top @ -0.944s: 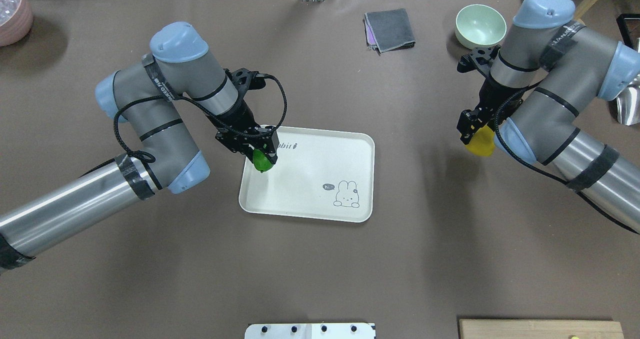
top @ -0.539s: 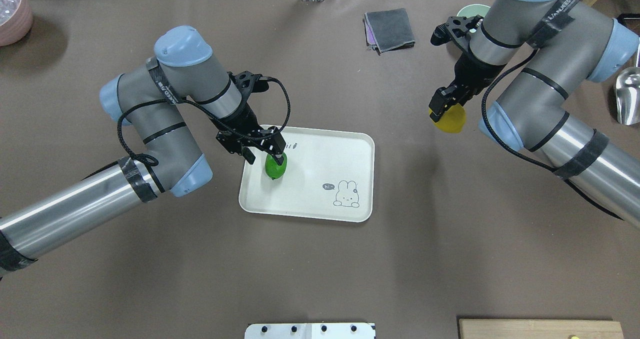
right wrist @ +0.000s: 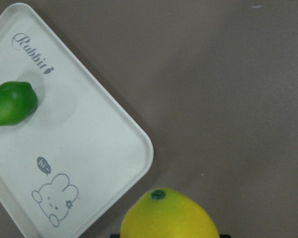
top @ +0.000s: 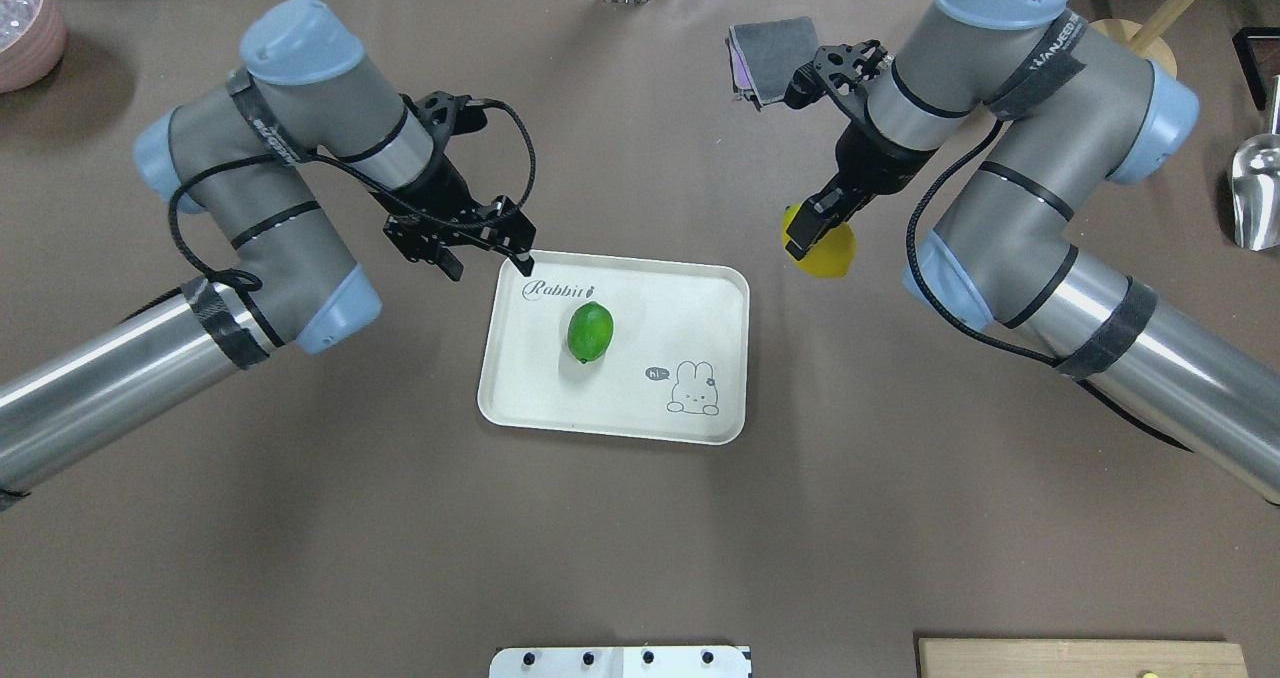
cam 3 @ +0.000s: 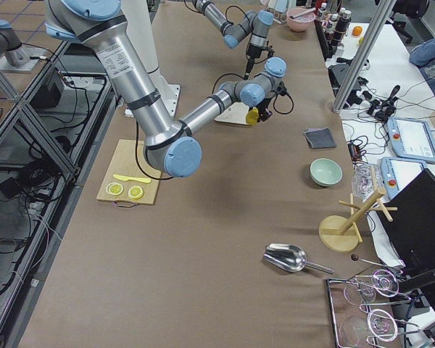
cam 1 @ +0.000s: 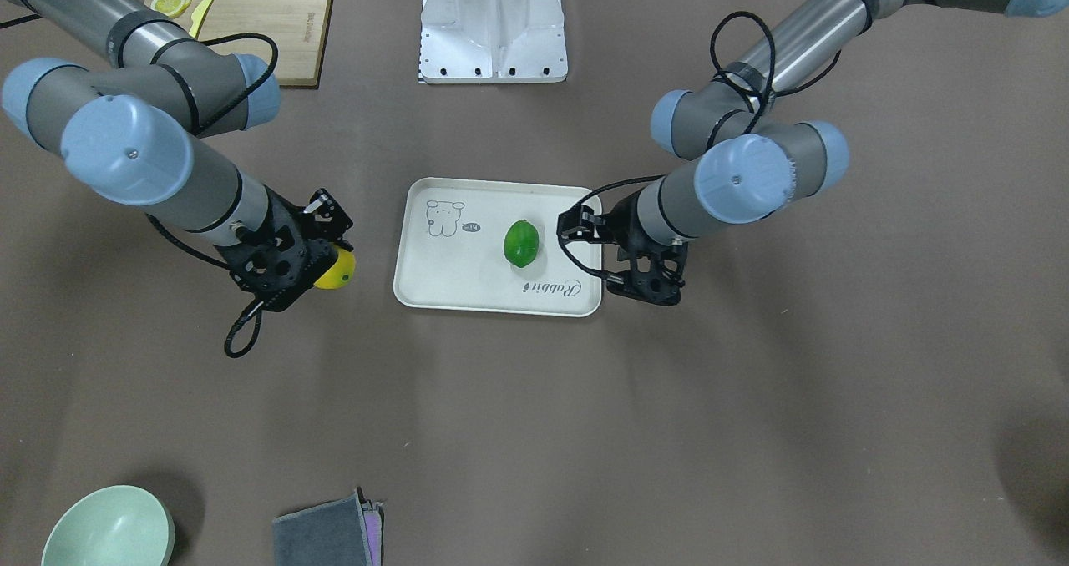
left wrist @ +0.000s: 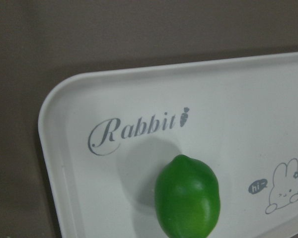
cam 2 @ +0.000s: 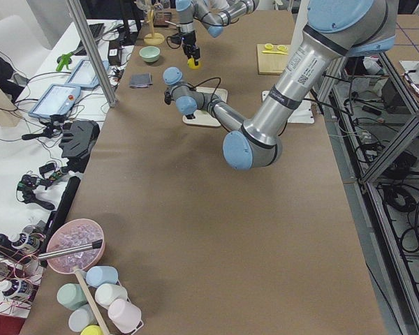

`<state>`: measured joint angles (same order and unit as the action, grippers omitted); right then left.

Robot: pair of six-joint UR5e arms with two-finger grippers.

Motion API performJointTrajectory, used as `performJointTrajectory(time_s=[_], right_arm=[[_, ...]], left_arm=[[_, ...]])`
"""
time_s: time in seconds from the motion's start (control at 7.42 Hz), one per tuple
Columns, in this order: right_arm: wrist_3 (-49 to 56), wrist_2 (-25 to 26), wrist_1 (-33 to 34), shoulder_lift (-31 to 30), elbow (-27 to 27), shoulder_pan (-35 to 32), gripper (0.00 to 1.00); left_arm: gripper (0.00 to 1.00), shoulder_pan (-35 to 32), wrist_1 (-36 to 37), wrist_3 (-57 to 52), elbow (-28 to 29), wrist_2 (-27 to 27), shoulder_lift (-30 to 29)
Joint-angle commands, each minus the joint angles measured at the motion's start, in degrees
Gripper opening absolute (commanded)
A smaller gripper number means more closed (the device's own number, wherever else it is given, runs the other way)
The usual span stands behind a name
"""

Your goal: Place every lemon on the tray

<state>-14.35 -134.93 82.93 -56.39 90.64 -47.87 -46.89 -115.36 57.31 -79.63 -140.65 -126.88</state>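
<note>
The green lemon [top: 590,331] lies on the cream tray [top: 620,426] left of its middle, free of any gripper; it also shows in the front view [cam 1: 522,243] and the left wrist view [left wrist: 187,198]. My left gripper [top: 490,262] is open and empty, just beyond the tray's far left corner. My right gripper [top: 815,230] is shut on the yellow lemon [top: 828,254] and holds it above the table, right of the tray's far right corner. The right wrist view shows the yellow lemon [right wrist: 169,215] beside the tray [right wrist: 104,148].
A grey cloth [top: 775,53] lies at the far side. A mint bowl [cam 1: 108,526] stands near it. A wooden cutting board [cam 1: 267,23] with lemon slices [cam 1: 171,1] lies by the robot's base. A pink bowl [top: 25,28] and a metal scoop [top: 1255,193] sit at the table's ends.
My left gripper let go of the green lemon on the tray, opened and drew back off the tray's far left corner. My right arm carried the yellow lemon leftward toward the tray.
</note>
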Motion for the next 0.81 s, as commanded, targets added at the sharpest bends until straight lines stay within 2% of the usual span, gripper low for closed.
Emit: performJointTrajectory(time_s=[0.0,0.27,0.54,0.67], right_arm=[[0.0,1.2,-1.8,3.3,-0.8,5.0,0.18],[0.0,4.0,-5.6,5.5,-4.1,9.6,0.19],[1.2,5.7,-5.7,4.2,-5.0,11.2,0.22],[1.4,5.8,-5.6,3.9,-5.8,11.1,0.23]], left_arm=[[0.98,-8.8,0.1,-7.3,-4.0,0.4,6.9],[0.98,-15.7,0.2,-20.2,-4.6,0.4,14.1],[0.98,-21.7,1.8,-27.3,-5.7,4.8,20.7],[0.98,-25.1,4.5,-37.0,-6.8,4.9,23.8]])
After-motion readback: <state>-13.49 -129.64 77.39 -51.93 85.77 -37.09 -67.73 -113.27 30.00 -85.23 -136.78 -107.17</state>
